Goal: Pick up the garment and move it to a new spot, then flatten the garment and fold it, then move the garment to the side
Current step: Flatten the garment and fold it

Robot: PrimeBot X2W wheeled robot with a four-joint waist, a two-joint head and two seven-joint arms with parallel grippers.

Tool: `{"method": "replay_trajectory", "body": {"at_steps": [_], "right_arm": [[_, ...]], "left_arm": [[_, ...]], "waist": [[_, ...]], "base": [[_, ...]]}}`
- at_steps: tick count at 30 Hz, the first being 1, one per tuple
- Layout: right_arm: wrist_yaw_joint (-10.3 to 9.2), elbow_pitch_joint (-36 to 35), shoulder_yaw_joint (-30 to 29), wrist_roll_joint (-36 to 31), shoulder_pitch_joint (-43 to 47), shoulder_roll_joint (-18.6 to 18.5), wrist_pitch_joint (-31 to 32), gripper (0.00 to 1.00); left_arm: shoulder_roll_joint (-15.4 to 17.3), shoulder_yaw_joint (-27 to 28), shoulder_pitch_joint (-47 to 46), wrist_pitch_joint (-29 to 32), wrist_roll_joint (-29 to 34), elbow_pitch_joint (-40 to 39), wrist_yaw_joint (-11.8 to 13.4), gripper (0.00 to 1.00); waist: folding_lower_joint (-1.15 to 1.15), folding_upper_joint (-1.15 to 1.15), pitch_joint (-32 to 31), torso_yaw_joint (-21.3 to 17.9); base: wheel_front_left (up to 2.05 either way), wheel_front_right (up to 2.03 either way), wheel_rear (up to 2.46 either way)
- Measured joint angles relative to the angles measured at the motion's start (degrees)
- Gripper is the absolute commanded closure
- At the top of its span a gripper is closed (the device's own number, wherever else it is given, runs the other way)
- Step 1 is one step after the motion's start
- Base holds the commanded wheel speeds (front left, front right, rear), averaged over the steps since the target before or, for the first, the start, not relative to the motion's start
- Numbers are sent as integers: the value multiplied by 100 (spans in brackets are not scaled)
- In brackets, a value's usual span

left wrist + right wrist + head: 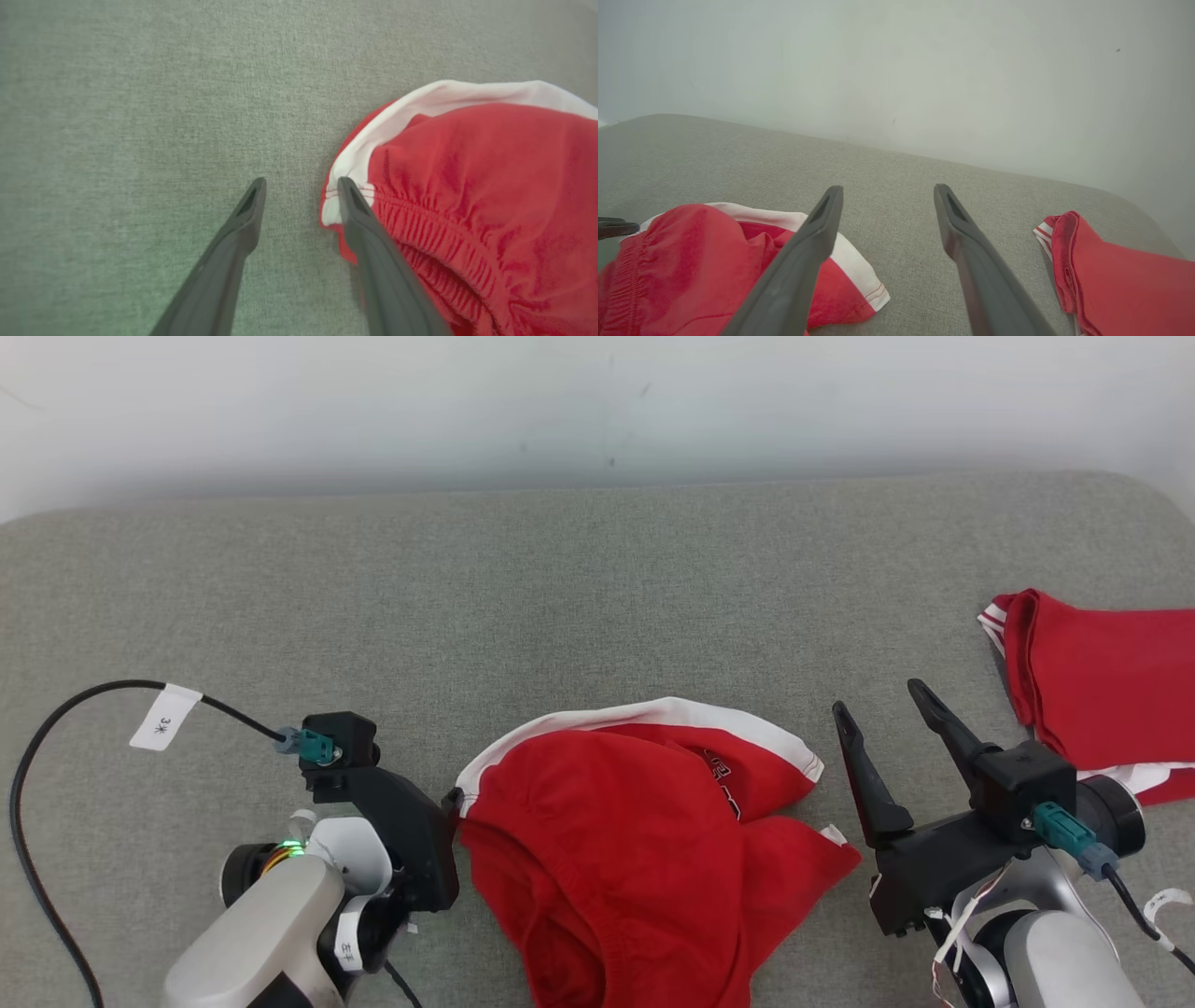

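Note:
A crumpled red garment (607,821) with a white band lies at the near middle of the grey cushion. My left gripper (454,800) sits at the garment's left edge, pointing down. The left wrist view shows the left gripper (301,184) open, bare cushion between its fingers, the right-hand fingertip (349,189) resting over the white hem of the garment (467,186). My right gripper (879,700) hovers open just right of the garment, nothing between its fingers. In the right wrist view the right gripper (888,190) points over the cushion, with the garment (691,261) at lower left.
A second red garment (1111,691), folded, with white stripes, lies at the right edge of the grey cushion (597,597); the same folded garment (1111,280) appears in the right wrist view. A pale wall (597,401) runs behind. A black cable (56,728) loops at the left.

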Motion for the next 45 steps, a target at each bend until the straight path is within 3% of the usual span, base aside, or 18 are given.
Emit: {"method": "replay_trajectory", "body": {"at_steps": [3,8,10,12,13,15,17,18,19,30,40,41,43,45], "right_arm": [[0,-31,57,103,-13,-74,124,0],[0,-69,57,144,-12,-136,174,0],[0,-80,56,153,-10,-137,175,0],[0,-80,55,157,-5,-140,175,0],[0,-80,56,158,-3,-140,175,0],[0,-79,64,158,-2,-138,176,0],[0,-54,94,164,-3,-145,233,0],[0,-33,121,181,-5,-151,282,0],[0,0,137,203,-9,-153,366,0],[0,466,133,447,-449,-354,1829,0],[0,900,53,609,-711,-356,2861,0],[0,913,38,611,-714,-363,2892,1],[0,968,18,615,-711,-361,2999,20],[0,983,9,623,-708,-353,3005,17]], "left_arm": [[-116,90,6,141,-241,-14,-94,34],[-179,189,28,219,-445,-129,-175,20],[-130,212,28,176,-433,-201,-158,22],[-91,204,29,200,-430,-256,-136,38],[-83,182,34,224,-421,-282,-116,52],[-64,121,49,276,-393,-324,-90,59],[-62,101,78,287,-390,-347,-67,73],[-65,96,99,287,-389,-357,-64,91],[-66,83,115,286,-382,-359,-49,100],[-109,24,82,145,-219,-497,32,100],[-363,-53,-122,25,-156,-390,-75,100],[-377,-57,-135,24,-154,-375,-77,100],[-407,-63,-182,16,-153,-347,-103,100],[-422,-59,-210,-8,-153,-323,-119,100]], "waist": [[0,0,44,-14],[0,0,80,-12],[0,0,90,-7],[0,0,99,5],[0,0,101,13],[0,0,104,25],[0,0,110,32],[0,0,115,33],[0,0,119,32],[-1,0,252,109],[-1,0,469,358],[-1,0,487,367],[-1,0,518,379],[0,0,541,380]], "base": [[0,0,0],[0,0,0],[0,0,0],[0,0,0],[0,0,0],[0,0,0],[0,0,0],[0,0,0],[0,0,0],[0,0,0],[0,0,0],[0,0,0],[0,0,0],[0,0,0]]}}
